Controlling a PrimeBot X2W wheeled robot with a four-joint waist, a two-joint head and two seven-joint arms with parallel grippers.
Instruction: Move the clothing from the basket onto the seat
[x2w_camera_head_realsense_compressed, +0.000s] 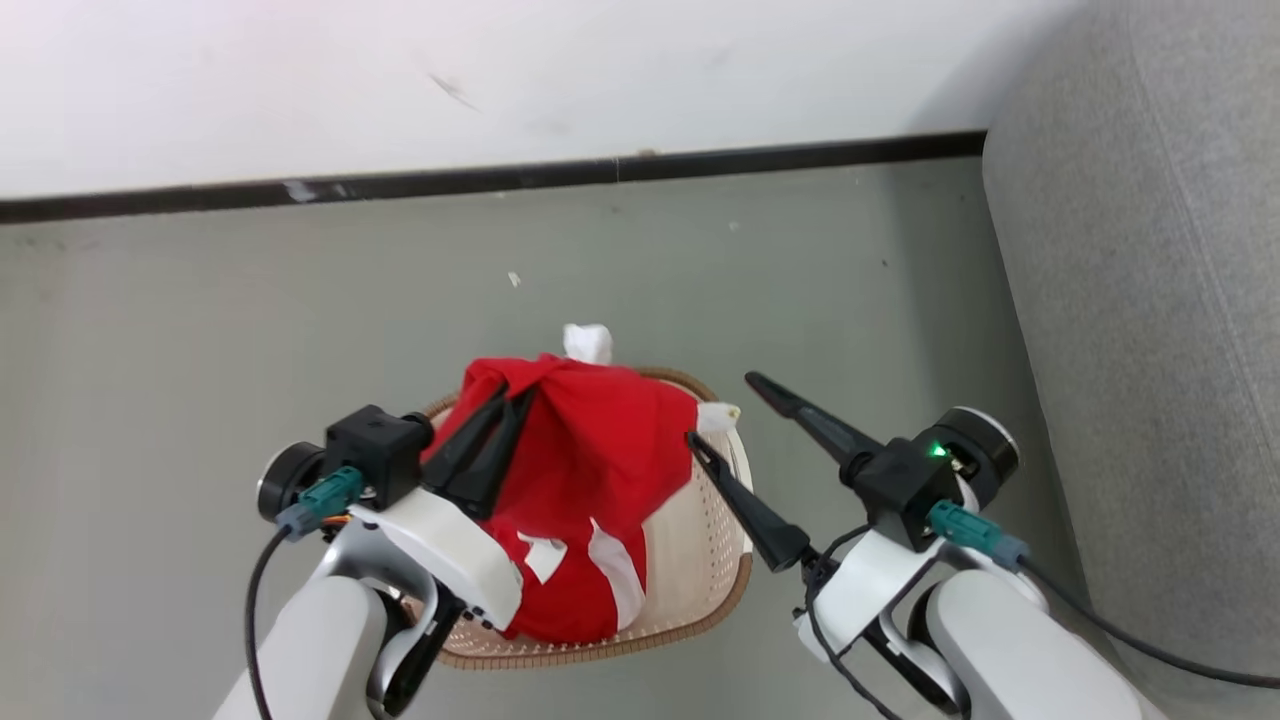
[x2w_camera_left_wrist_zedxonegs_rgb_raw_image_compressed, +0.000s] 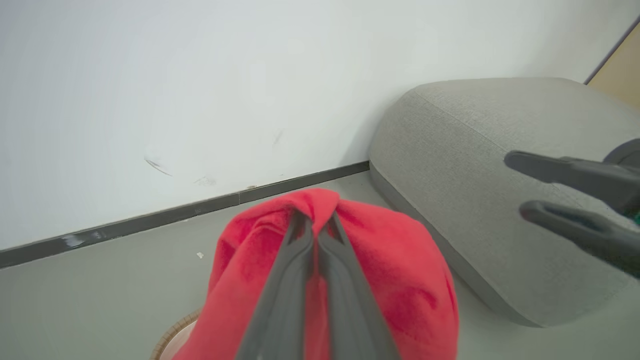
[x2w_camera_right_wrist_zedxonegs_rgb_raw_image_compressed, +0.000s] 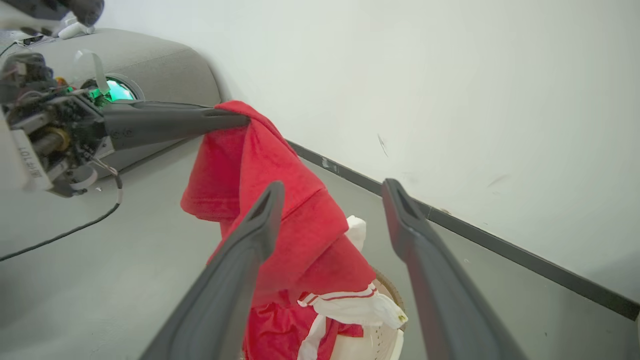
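My left gripper (x2w_camera_head_realsense_compressed: 512, 398) is shut on a fold of the red clothing (x2w_camera_head_realsense_compressed: 590, 450), holding it up above the cream basket (x2w_camera_head_realsense_compressed: 700, 540). In the left wrist view the two fingers (x2w_camera_left_wrist_zedxonegs_rgb_raw_image_compressed: 287, 285) pinch the red cloth (x2w_camera_left_wrist_zedxonegs_rgb_raw_image_compressed: 400, 280) at its peak. More red fabric with white panels (x2w_camera_right_wrist_zedxonegs_rgb_raw_image_compressed: 350, 305) lies in the basket (x2w_camera_right_wrist_zedxonegs_rgb_raw_image_compressed: 372, 345) below. To the right of the basket my right gripper (x2w_camera_head_realsense_compressed: 720, 408) is open, with nothing between its fingers (x2w_camera_right_wrist_zedxonegs_rgb_raw_image_compressed: 240, 270). The grey seat (x2w_camera_head_realsense_compressed: 1140, 330) stands at the right, its rounded end (x2w_camera_left_wrist_zedxonegs_rgb_raw_image_compressed: 475, 175) beyond the clothing.
A white wall with a dark baseboard (x2w_camera_head_realsense_compressed: 500, 180) runs behind the basket. Grey floor (x2w_camera_head_realsense_compressed: 200, 350) spreads to the left and between basket and seat. A small white scrap (x2w_camera_head_realsense_compressed: 514, 279) lies on the floor. A cable (x2w_camera_head_realsense_compressed: 1150, 640) trails from my right wrist.
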